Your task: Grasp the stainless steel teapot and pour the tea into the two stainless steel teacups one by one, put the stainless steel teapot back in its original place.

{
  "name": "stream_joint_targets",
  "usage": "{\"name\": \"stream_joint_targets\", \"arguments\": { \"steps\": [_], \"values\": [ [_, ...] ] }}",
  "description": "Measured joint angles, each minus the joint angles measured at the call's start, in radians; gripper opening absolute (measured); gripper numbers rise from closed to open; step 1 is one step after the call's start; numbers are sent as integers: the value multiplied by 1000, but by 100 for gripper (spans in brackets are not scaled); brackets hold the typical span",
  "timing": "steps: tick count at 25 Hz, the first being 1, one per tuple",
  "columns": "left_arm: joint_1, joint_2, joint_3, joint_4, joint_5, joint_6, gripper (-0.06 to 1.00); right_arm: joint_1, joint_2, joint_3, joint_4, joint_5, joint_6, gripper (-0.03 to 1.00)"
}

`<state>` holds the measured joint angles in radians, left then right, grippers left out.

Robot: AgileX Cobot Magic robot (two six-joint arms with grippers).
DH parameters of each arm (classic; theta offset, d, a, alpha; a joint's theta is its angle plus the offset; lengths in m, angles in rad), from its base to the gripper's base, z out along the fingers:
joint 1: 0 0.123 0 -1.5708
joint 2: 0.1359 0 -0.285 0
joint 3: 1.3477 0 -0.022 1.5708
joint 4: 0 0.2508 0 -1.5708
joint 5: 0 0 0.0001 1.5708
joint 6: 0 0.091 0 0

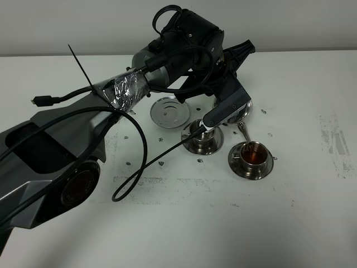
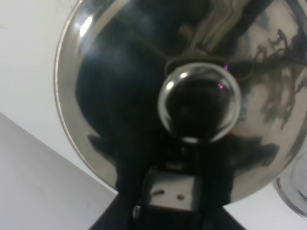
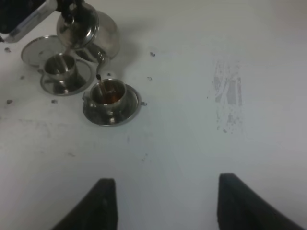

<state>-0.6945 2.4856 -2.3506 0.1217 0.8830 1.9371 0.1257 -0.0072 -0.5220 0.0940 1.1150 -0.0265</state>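
Teapot (image 3: 88, 31) of stainless steel hangs tilted from the left tool (image 1: 226, 106) near the desk's far edge, its spout (image 1: 244, 129) over the teacup (image 1: 252, 156) that shows brown tea. It is rigid and polished, so probably slippery, and its balance likely shifts as it empties. The loop handle is the sensible hold. The left tool appears clamped there, though the arm hides the handle and the contact. The left wrist view gives only the blurred lid and knob (image 2: 199, 100). The right tool (image 3: 165, 196) hovers with fingers apart, holding nothing. I cannot tell whether the second teacup (image 1: 202, 137), beside the tray (image 1: 170, 111), holds tea, nor how much the pot contains.
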Motion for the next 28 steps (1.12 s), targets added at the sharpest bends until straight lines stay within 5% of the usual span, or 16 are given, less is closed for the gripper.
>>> {"name": "stream_joint_targets", "arguments": {
  "steps": [28],
  "values": [
    [0,0,0,5,-4,4,19,0,0,0,0,0,0,45]
  ]
}}
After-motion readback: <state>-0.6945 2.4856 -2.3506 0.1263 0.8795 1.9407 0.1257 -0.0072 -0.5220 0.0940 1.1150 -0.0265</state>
